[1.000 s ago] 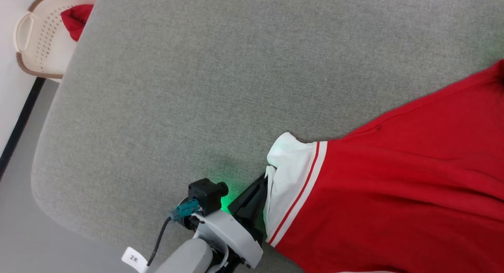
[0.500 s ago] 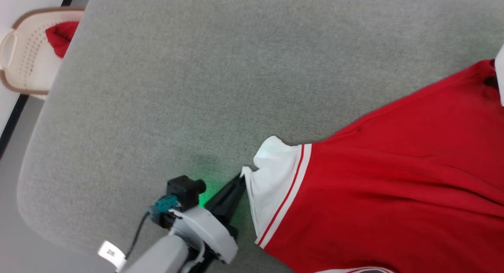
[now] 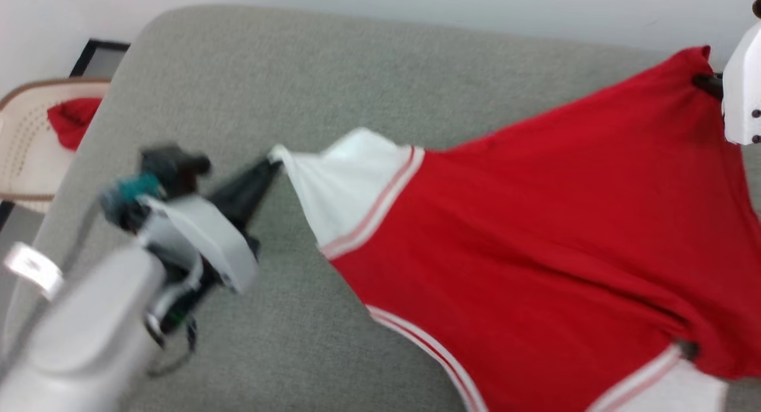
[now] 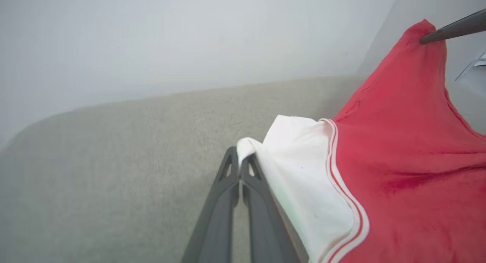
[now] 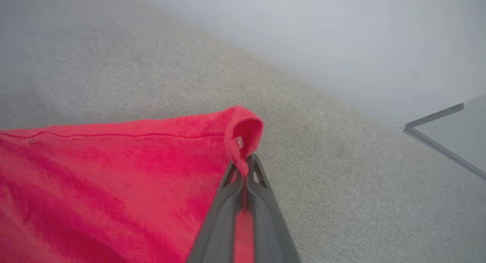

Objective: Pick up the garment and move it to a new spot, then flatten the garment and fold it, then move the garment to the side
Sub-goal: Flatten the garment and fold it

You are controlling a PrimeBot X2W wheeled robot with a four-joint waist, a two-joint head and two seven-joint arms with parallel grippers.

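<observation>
The garment [image 3: 535, 222] is a red jersey with white sleeves and red-white striped trim, its edge held up and stretched between both grippers above the grey cushioned surface [image 3: 297, 67]. My left gripper [image 3: 273, 162] is shut on the tip of a white sleeve [image 4: 303, 172]; in the left wrist view the gripper [image 4: 240, 162] pinches that sleeve's edge. My right gripper [image 3: 704, 82] is shut on a red corner of the garment at the upper right; in the right wrist view the gripper [image 5: 245, 162] clamps the folded red hem [image 5: 243, 130]. The lettering and number are hidden.
A cream perforated basket [image 3: 24, 138] with a red cloth [image 3: 71, 120] inside stands off the surface's left edge. A pale wall runs along the far side. The grey surface to the left of the garment is bare. A grey-framed panel [image 5: 444, 134] shows at the right.
Both grippers have lifted their ends of the garment off the surface, and its edge is now stretched between them. The right gripper closed on the red corner. The head camera has tilted up, shifting the whole picture.
</observation>
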